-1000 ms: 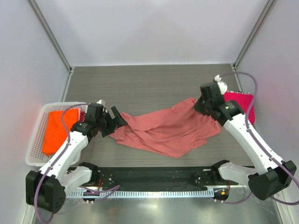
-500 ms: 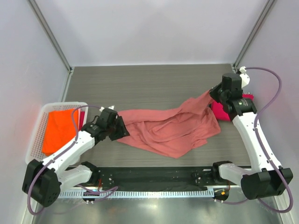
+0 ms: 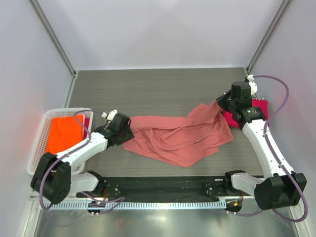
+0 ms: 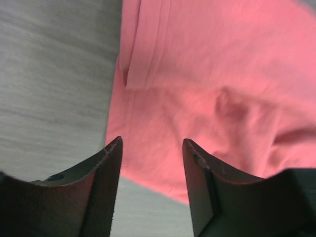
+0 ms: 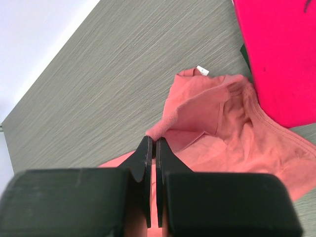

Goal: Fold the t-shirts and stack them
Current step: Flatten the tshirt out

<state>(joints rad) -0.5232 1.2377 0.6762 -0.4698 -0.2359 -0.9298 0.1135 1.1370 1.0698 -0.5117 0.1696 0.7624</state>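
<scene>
Across the middle of the grey surface (image 3: 148, 94) I have the salmon-pink t-shirt (image 3: 173, 140) lying crumpled and unfolded, spread left to right between my two arms. Its right-hand part is drawn up off the surface into a peak, and the right jaws are clenched on that peak. In the right wrist view the two fingers (image 5: 143, 158) are pressed together with a fold of the pink cloth pinched at their tips. The ribbed neckline and a small white label (image 5: 202, 70) show just beyond them. Just to the right of that grasp lies the magenta t-shirt (image 5: 276, 54), flat near the right edge of the surface, with the salmon cloth touching its near edge. At the shirt's left end the left jaws are released and stand apart, low over the edge of the cloth. In the left wrist view both fingers (image 4: 101, 173) frame an empty gap, with the pink fabric and a folded hem beyond the tips and nothing caught between them. Further left, the white lattice basket (image 3: 37, 150) sits at the left edge of the surface, well apart from the salmon shirt. The bright orange t-shirt (image 3: 61, 136) lies inside it, and the left arm (image 3: 84, 148) passes just beside its near corner.
</scene>
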